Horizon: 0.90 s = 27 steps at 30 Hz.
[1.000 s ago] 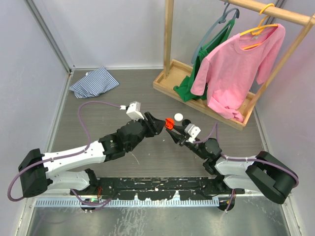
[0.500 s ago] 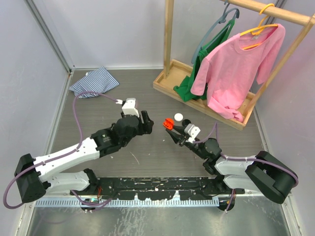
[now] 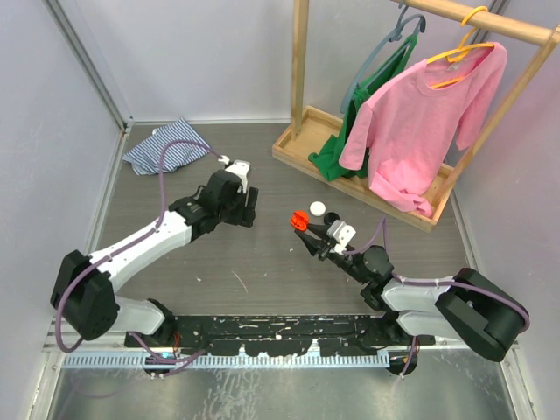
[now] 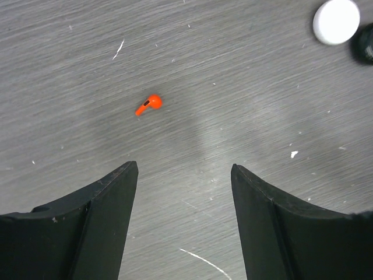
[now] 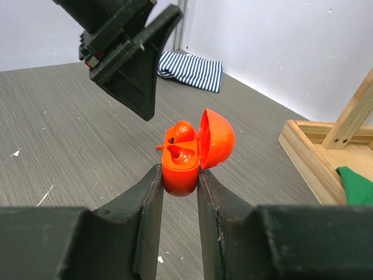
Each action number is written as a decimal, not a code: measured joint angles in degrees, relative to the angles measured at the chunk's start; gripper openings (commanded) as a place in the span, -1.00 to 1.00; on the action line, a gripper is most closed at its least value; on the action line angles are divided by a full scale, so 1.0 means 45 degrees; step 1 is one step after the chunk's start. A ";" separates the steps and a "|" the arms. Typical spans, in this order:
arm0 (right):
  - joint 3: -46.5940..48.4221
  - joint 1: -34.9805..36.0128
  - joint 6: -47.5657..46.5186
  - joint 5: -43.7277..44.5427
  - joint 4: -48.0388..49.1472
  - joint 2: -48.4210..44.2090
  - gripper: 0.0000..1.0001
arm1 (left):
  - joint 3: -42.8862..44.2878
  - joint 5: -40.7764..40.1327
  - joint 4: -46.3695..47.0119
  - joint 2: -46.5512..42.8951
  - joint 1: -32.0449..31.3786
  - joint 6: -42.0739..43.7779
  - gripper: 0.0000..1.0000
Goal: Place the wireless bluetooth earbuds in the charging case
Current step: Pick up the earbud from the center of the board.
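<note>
Right gripper (image 5: 178,171): the fingers (image 5: 148,198) are pressing from both sides on the orange charging case (image 5: 179,178), gripping its lower body with no gap showing. The case is standing upright above the table (image 3: 262,262), its hinged lid (image 5: 218,140) standing open to the right. A rounded orange shape is sitting in the far cavity; whether it is a seated earbud cannot be told.

Left gripper (image 4: 183,168): the jaws are standing wide apart, holding nothing and touching nothing. It is hanging over the table, well apart from the case.

One orange earbud (image 4: 150,104) is lying loose on the table ahead of the left gripper. A white puck (image 4: 336,21) is lying further off, with a dark object (image 4: 367,44) just beside it.

A striped cloth (image 3: 166,144) is lying at the far left. A pink shirt (image 3: 420,114) is hanging on the wooden rack (image 3: 350,166).
</note>
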 measured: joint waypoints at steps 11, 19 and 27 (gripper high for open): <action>0.0000 0.0000 0.0039 -0.0010 0.0000 0.0000 -0.98 | 0.1234 0.2147 -0.0738 0.2890 0.1409 0.3614 0.33; 0.0000 0.0000 0.0044 -0.0010 0.0000 0.0000 -0.98 | 0.2419 0.2569 -0.1710 0.4896 0.1919 0.6149 0.24; 0.0000 0.0000 0.0044 -0.0015 0.0000 0.0000 -0.98 | 0.4206 0.3235 -0.2861 0.6324 0.2239 0.7597 0.06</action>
